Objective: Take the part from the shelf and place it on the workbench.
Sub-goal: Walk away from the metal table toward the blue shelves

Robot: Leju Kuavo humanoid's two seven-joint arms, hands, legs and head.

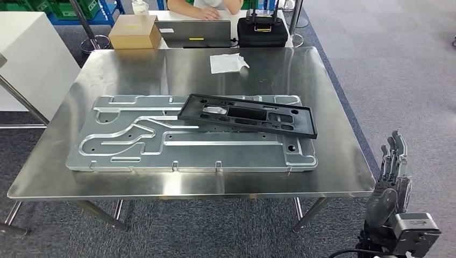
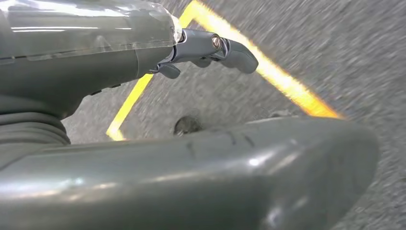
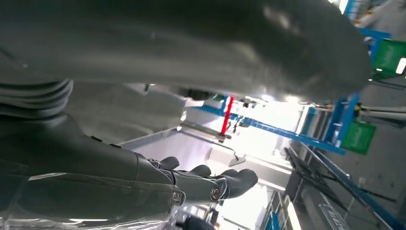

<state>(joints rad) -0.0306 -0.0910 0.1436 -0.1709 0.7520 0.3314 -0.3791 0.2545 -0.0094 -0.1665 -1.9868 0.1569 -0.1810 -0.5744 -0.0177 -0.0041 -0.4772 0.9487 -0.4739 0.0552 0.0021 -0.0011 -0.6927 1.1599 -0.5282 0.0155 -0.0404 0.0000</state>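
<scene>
The right robot hand (image 1: 391, 183) is raised nearest, above table height beside the table's near right corner, fingers extended and apart, holding nothing; its wrist view shows the same slack fingers (image 3: 210, 184) with nothing between them. The left robot hand (image 2: 210, 48) is pointing down at grey floor crossed by one yellow line (image 2: 282, 81); its visible fingers are loosely extended and gripping nothing.

Beyond the hand, the steel table (image 1: 344, 177) is carrying one large silver plate (image 1: 188, 148) with routed channels. One black part (image 1: 247, 114), a flat frame with cut-outs, is lying tilted across the plate's far right side, touching it and free of both hands.

Judging from this, the part is already sitting on the table, so the placing looks done; what is left seems no more than keeping the arms clear.

Farther on, one crumpled white paper (image 1: 228, 62) is lying near the table's far edge. Behind the table are sitting one cardboard box (image 1: 134, 31), one laptop (image 1: 194, 33) and one black case (image 1: 262, 31). A person (image 1: 207, 9) is sitting at the far side, arms resting near the laptop.
</scene>
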